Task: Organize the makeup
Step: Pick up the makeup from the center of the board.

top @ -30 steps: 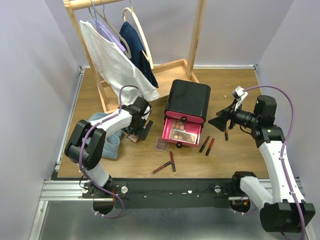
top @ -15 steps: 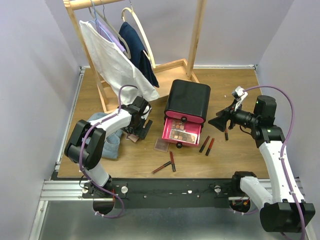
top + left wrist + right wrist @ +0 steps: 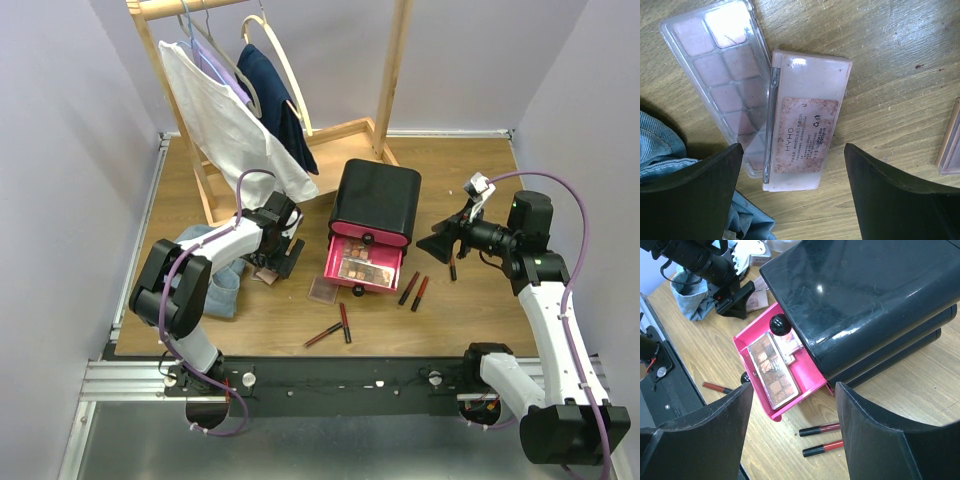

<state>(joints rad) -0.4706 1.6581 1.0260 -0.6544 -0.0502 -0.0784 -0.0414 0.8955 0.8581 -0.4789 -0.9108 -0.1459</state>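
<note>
Eyeshadow palette (image 3: 807, 120), pale pink, label up, lies near the blue cloth (image 3: 660, 145), overlapping 1 clear-lidded palette (image 3: 715, 65); my left hand (image 3: 794, 149) hangs with its fingers apart.

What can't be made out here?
Top view: left gripper hides most of the labelled palette and clear palette beneath it.
Left wrist: third palette is cut off by the right edge; the label's fine print is too small.
Right wrist: black box covers the back of the pink drawer; the shut drawer's contents are hidden.
</note>
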